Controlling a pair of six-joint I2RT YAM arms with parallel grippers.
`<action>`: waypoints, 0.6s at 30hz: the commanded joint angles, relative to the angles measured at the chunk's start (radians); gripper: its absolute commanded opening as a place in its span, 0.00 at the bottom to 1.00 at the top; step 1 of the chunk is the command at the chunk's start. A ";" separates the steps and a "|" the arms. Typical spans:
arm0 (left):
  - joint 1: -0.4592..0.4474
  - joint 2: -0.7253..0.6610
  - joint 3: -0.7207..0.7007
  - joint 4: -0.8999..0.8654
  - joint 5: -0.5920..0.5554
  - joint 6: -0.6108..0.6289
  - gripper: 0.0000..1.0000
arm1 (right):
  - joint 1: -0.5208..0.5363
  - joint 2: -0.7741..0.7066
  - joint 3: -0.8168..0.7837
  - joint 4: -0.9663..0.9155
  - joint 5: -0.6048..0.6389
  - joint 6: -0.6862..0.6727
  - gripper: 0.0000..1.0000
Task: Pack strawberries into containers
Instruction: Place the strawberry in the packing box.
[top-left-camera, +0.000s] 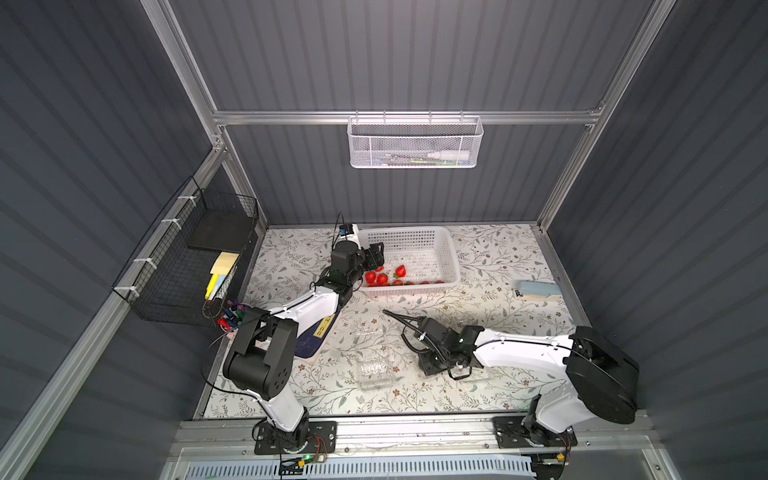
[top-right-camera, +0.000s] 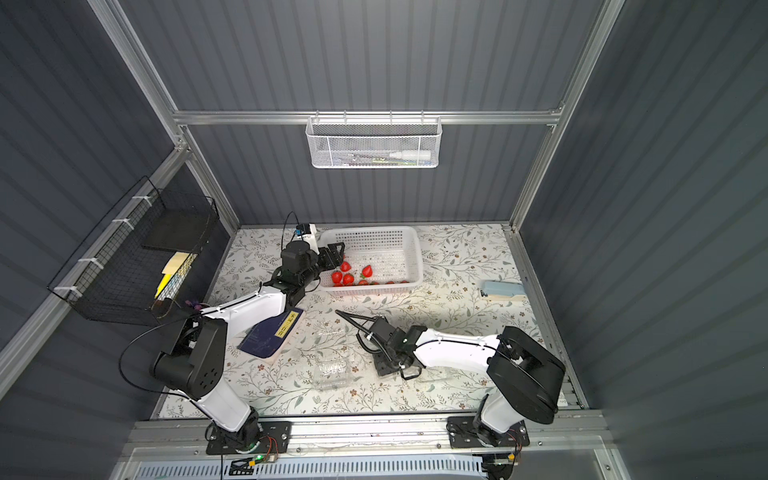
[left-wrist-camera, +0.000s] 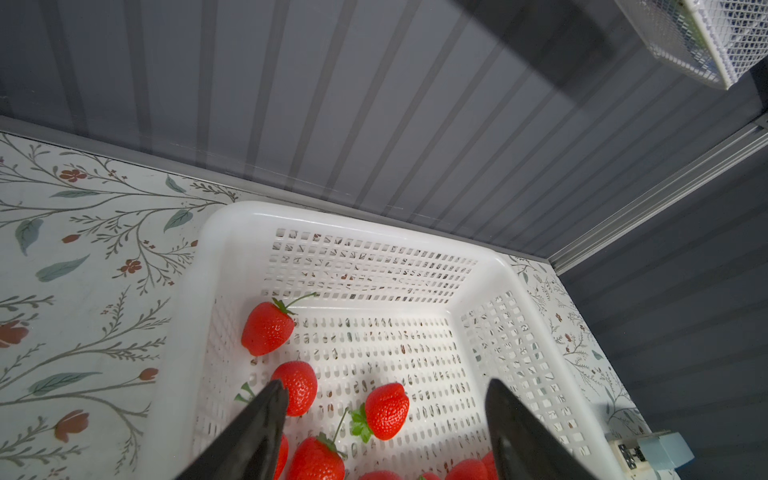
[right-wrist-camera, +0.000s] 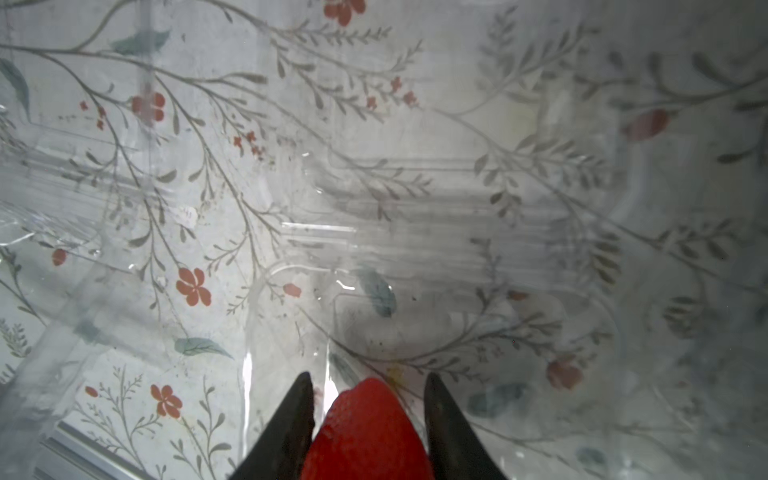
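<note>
Several red strawberries (top-left-camera: 382, 278) (top-right-camera: 348, 278) lie in the near half of a white perforated basket (top-left-camera: 451, 257) (left-wrist-camera: 232, 249). My left gripper (top-left-camera: 376, 255) (left-wrist-camera: 386, 386) hangs open over the basket's left end, with a strawberry (left-wrist-camera: 386, 411) below the gap and touching neither finger. My right gripper (top-left-camera: 446, 370) (right-wrist-camera: 369, 376) is shut on a strawberry (right-wrist-camera: 365, 432) and is low over a clear container (right-wrist-camera: 415, 232) at the front right. One more clear container stands at the table's middle front, seen in both top views (top-right-camera: 331, 370).
A dark blue book (top-left-camera: 316, 336) lies under the left arm. A pale blue box (top-left-camera: 536, 289) sits at the right edge. A cup of pens (top-left-camera: 232, 318) stands at the left edge below a black wire rack (top-left-camera: 187, 257). A white mesh basket (top-left-camera: 415, 143) hangs on the back wall.
</note>
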 joint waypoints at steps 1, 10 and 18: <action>-0.004 -0.040 0.031 -0.014 -0.008 -0.007 0.77 | 0.017 -0.002 -0.013 0.012 -0.008 0.010 0.36; -0.005 -0.054 0.022 -0.023 -0.018 -0.010 0.77 | 0.054 -0.039 -0.043 0.043 -0.019 0.000 0.64; -0.005 -0.048 0.037 -0.030 -0.041 0.007 0.77 | 0.053 -0.195 0.031 -0.097 0.136 -0.068 0.61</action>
